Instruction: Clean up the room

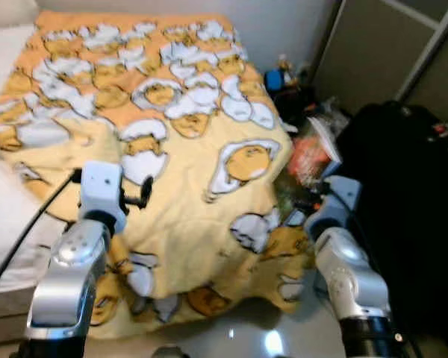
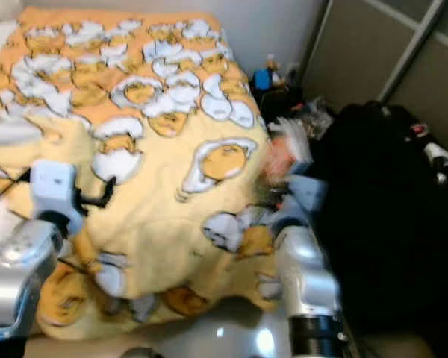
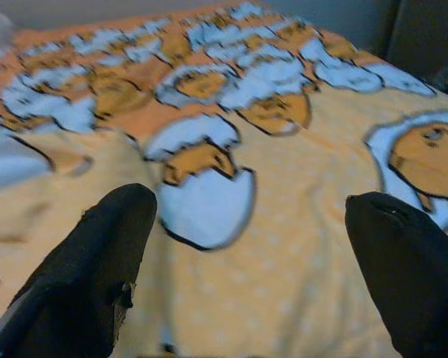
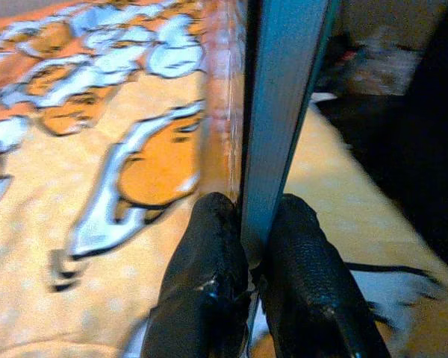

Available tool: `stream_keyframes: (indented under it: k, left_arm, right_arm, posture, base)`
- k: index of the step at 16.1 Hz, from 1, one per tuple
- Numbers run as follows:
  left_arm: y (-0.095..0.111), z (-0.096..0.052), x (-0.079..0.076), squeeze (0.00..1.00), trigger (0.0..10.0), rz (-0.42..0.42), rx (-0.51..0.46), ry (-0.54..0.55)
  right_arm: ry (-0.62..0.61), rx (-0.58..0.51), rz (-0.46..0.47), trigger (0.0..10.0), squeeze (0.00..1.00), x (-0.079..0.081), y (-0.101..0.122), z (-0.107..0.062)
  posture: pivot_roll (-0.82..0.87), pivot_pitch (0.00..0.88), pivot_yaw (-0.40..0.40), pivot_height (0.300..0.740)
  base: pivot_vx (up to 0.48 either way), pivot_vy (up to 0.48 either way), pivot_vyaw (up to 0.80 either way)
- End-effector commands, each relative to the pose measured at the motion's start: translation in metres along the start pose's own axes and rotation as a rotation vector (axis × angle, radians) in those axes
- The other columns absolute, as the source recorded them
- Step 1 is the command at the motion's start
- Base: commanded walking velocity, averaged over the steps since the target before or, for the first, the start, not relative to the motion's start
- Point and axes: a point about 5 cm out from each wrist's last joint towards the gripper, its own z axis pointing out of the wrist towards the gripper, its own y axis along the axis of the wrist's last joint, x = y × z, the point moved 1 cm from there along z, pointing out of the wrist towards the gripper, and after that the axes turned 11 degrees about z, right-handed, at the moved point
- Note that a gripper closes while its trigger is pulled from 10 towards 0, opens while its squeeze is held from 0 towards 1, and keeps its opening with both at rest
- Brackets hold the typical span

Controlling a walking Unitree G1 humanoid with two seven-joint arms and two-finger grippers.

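A yellow and orange blanket [image 1: 194,149] printed with egg cartoons covers the bed. My right gripper [image 4: 250,250] is shut on the lower edge of a thin book [image 4: 284,89], which stands upright between the fingers. The book's orange-red cover [image 1: 312,158] shows just off the bed's right side, above my right arm [image 1: 343,261]. My left gripper [image 3: 250,209] is open and hovers low over the blanket near the bed's front left, with nothing between its fingers. The left arm [image 1: 75,261] reaches in from the lower left.
A large black mass [image 1: 411,194], perhaps a bag or a suitcase, stands right of the bed. Small clutter [image 1: 287,82] lies by the wall at the far corner. Wardrobe doors [image 1: 388,52] close the back right. White bedding [image 1: 4,209] shows at the left. Glossy floor [image 1: 261,335] lies below.
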Motion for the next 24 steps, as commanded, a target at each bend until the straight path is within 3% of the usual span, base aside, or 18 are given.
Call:
stream_keyframes:
  k: [1,24]
  left_arm:
    - [0.0027,0.0003,-0.0066,0.00,10.0,-0.003,-0.009,-0.018]
    - [0.0034,0.0050,-0.0098,0.00,10.0,-0.008,-0.010,-0.019]
  right_arm:
    - [-0.020,-0.053,-0.012,10.0,0.00,-0.0078,0.0151,-0.0004]
    - [-0.010,-0.084,-0.080,10.0,0.00,-0.0064,0.0198,0.0031]
  posture:
    - [0.07,0.000,-0.052,0.740]
    - [0.06,0.000,-0.040,0.740]
  base:
    - [0.000,0.442,0.00]
    - [0.000,0.444,0.00]
